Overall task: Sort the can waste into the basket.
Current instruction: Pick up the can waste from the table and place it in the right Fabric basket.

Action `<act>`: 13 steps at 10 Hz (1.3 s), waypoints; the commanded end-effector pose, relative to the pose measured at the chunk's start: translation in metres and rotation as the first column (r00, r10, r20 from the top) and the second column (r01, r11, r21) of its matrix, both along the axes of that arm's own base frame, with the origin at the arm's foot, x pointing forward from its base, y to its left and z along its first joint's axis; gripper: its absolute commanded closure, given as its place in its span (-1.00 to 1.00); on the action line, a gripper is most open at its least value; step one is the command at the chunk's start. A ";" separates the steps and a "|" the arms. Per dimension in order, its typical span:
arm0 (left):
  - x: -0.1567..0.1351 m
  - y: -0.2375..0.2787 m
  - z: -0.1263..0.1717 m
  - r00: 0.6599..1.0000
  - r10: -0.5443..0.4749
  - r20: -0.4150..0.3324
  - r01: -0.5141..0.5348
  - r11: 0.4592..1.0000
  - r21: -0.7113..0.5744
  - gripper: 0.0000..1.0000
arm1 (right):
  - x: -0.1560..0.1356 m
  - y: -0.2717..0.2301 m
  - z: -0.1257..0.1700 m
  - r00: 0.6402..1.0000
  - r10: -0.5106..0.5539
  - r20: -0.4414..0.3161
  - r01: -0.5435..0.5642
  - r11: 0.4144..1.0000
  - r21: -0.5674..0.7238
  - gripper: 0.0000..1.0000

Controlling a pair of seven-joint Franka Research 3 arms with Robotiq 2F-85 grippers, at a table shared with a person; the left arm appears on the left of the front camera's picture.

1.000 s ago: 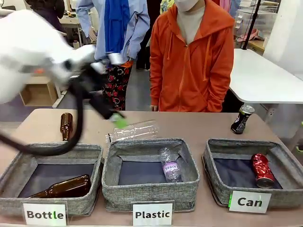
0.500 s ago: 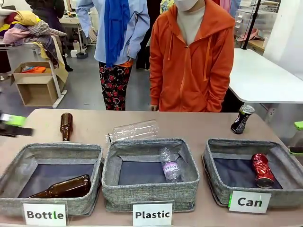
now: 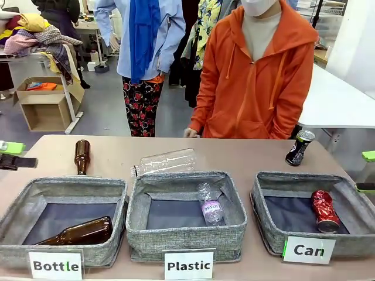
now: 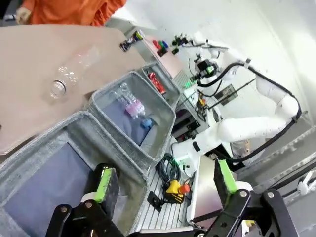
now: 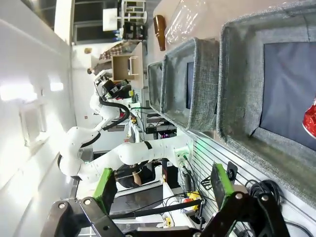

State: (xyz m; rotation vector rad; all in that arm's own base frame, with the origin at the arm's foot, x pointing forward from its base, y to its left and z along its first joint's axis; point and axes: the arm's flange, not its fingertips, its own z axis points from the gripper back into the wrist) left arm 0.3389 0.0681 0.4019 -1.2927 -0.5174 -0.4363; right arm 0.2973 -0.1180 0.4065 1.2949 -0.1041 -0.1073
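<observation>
The crushed red can (image 3: pixel 325 211) lies inside the grey basket labelled "Can" (image 3: pixel 263 218) at the front right. The black can with the green rim (image 3: pixel 299 147) stands upright on the table behind that basket. My left gripper (image 3: pixel 13 154) is at the table's far left edge, open and holding nothing. My right gripper (image 3: pixel 366 171) is at the far right edge beside the Can basket, open too. In the left wrist view the left gripper (image 4: pixel 165 180) gapes above the near basket, with the red can (image 4: pixel 157 82) far off. In the right wrist view the right gripper (image 5: pixel 163 183) is open and the red can (image 5: pixel 310 118) sits at the edge.
A "Bottle" basket (image 3: pixel 17 211) holds a brown bottle (image 3: pixel 79 232); another brown bottle (image 3: pixel 81 156) lies behind it. The "Plastic" basket (image 3: pixel 137 213) holds a clear bottle (image 3: pixel 210 205), and a clear bottle (image 3: pixel 164 161) lies behind. A person in an orange hoodie (image 3: pixel 258 88) stands at the far side.
My left arm has pulled back from over the table's middle to the far left edge. The person in orange has shifted to the right. The cans have not moved.
</observation>
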 end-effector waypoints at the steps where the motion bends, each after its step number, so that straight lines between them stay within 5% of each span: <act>1: -0.003 0.002 0.005 1.000 0.005 -0.006 -0.005 1.000 0.014 -1.00 | -0.001 0.002 0.003 1.000 0.012 0.006 -0.012 1.000 -0.004 -1.00; 8: -0.003 0.002 0.005 1.000 0.005 -0.006 -0.005 1.000 0.014 -1.00 | 0.000 0.000 0.000 1.000 0.000 0.000 0.000 1.000 0.000 -1.00; 9: -0.003 0.002 0.005 1.000 0.005 -0.006 -0.005 1.000 0.014 -1.00 | -0.006 -0.011 0.016 0.998 0.007 0.070 0.002 0.992 -0.124 -1.00; 10: -0.003 0.002 0.005 1.000 0.005 -0.006 -0.005 1.000 0.014 -1.00 | 0.002 -0.029 0.031 0.964 0.036 0.264 0.040 0.960 -0.276 -1.00; 13: -0.003 0.002 0.005 1.000 0.005 -0.006 -0.005 1.000 0.014 -1.00 | 0.034 -0.065 0.041 0.840 0.125 0.527 0.174 0.859 -0.481 -1.00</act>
